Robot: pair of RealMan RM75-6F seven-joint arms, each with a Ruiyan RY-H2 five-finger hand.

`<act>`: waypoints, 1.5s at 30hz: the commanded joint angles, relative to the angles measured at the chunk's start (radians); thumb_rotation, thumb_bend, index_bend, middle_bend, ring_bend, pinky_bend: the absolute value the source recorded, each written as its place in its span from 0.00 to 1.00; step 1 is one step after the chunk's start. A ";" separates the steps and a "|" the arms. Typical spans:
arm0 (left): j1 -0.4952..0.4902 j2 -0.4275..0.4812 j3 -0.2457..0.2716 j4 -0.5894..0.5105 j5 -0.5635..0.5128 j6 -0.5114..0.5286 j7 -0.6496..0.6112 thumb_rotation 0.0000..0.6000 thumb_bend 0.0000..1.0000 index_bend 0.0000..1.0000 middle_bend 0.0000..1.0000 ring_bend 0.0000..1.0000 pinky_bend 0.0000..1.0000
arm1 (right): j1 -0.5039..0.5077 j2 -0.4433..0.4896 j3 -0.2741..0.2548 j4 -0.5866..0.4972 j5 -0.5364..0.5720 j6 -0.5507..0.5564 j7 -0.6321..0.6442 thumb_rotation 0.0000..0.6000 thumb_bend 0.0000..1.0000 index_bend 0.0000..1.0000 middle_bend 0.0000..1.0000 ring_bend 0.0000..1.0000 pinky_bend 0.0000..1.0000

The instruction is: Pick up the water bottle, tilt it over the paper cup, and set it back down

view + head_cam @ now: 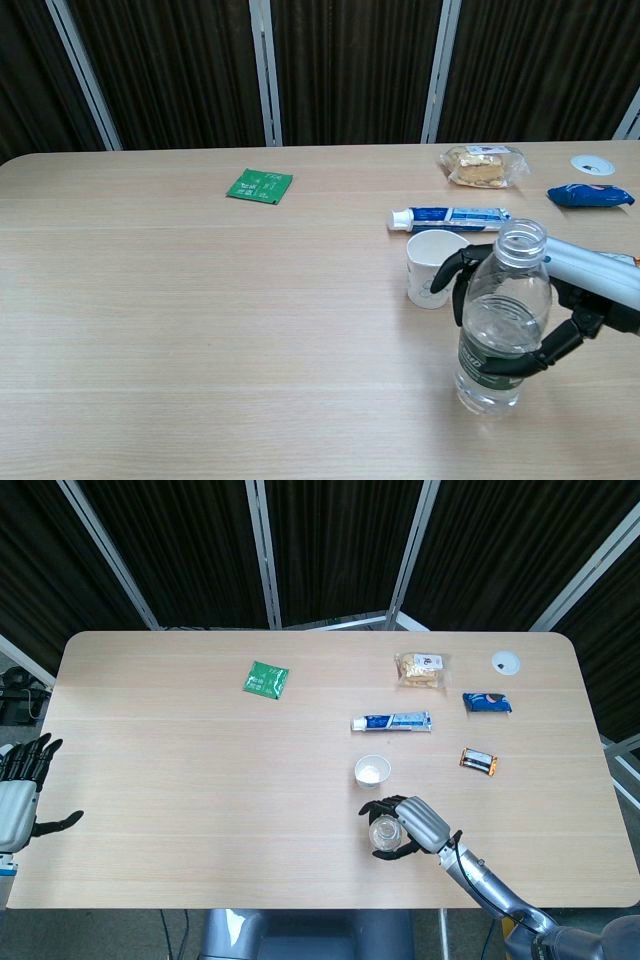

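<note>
The clear water bottle (pixel 384 832) (pixel 500 320) stands upright with no cap and a green label, just in front of and to the right of the white paper cup (pixel 371 771) (pixel 432 268). My right hand (pixel 420 822) (pixel 575 305) wraps around its middle from the right and holds it; one finger arches a little off the bottle toward the cup. The bottle's base touches the table. My left hand (pixel 20 790) hangs off the table's left edge with its fingers spread, holding nothing; it shows only in the head view.
Behind the cup lies a toothpaste tube (pixel 391 722) (pixel 450 218). Farther back are a green packet (pixel 265 679), a snack bag (pixel 421 669), a blue packet (pixel 487 702) and a white disc (pixel 505 661); a wrapped bar lies nearer than the tube, to its right.
</note>
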 commanded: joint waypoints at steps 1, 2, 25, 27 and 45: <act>0.001 0.003 0.001 -0.002 0.001 0.001 -0.004 1.00 0.00 0.00 0.00 0.00 0.00 | -0.001 0.004 -0.004 -0.004 0.005 0.002 -0.003 1.00 0.25 0.30 0.46 0.38 0.38; 0.001 0.003 0.001 -0.003 0.003 0.001 -0.005 1.00 0.00 0.00 0.00 0.00 0.00 | -0.002 0.005 -0.007 -0.007 0.008 0.003 -0.004 1.00 0.23 0.29 0.45 0.37 0.38; 0.001 0.013 0.004 -0.009 0.009 0.000 -0.018 1.00 0.00 0.00 0.00 0.00 0.00 | -0.004 0.081 -0.059 -0.062 0.032 -0.017 0.006 1.00 0.00 0.00 0.00 0.00 0.00; 0.002 0.014 0.005 -0.010 0.012 0.003 -0.020 1.00 0.00 0.00 0.00 0.00 0.00 | -0.004 0.096 -0.064 -0.074 0.035 -0.024 0.006 1.00 0.00 0.00 0.00 0.00 0.00; 0.010 0.038 0.021 -0.030 0.055 0.024 -0.049 1.00 0.00 0.00 0.00 0.00 0.00 | -0.072 0.273 -0.120 -0.104 0.058 0.008 -0.091 1.00 0.00 0.00 0.00 0.00 0.00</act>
